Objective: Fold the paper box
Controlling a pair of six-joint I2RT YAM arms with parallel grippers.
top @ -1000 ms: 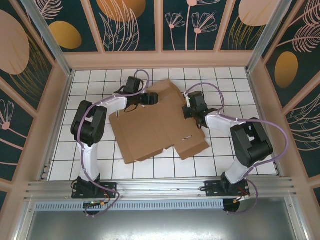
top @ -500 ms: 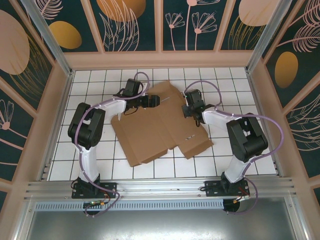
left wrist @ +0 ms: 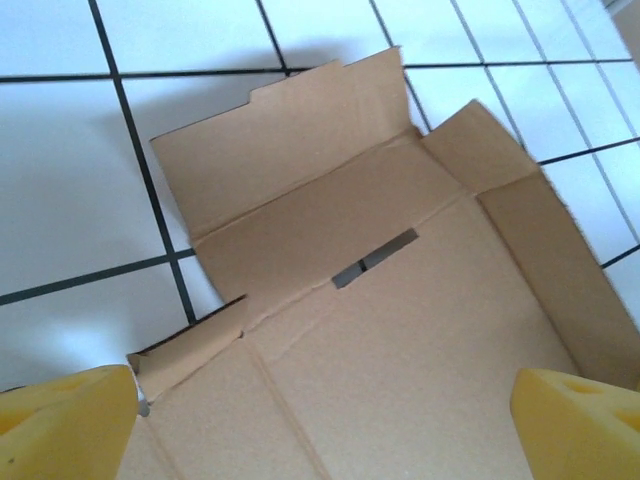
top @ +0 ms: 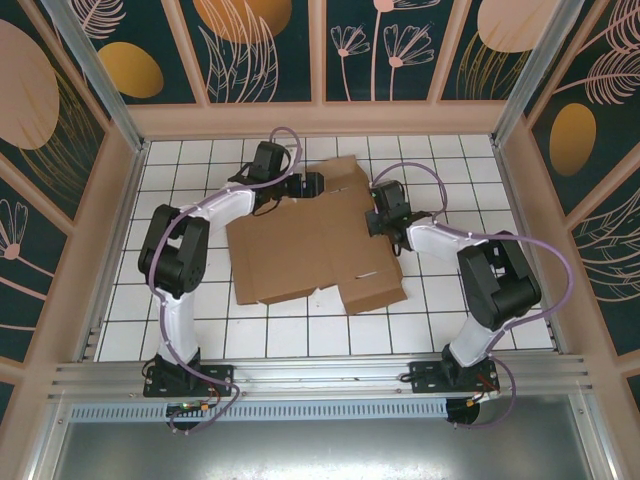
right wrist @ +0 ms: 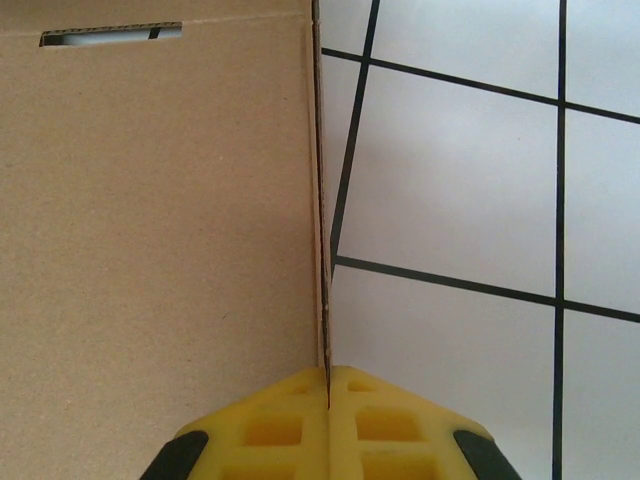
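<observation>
From where I stand, the right gripper point(right wrist: 328, 376) sits at the bottom edge, its two yellow ribbed rubber fingers point(right wrist: 270, 432) pressed together with no gap. The plain brown corrugated cardboard paper box point(right wrist: 160, 220) lies flat across the left half, and its straight right edge runs down into the seam between the fingers. A narrow cut slot point(right wrist: 110, 34) shows near the top left. To the right is the white tiled table point(right wrist: 450, 180) with thin black grid lines point(right wrist: 445, 283).
</observation>
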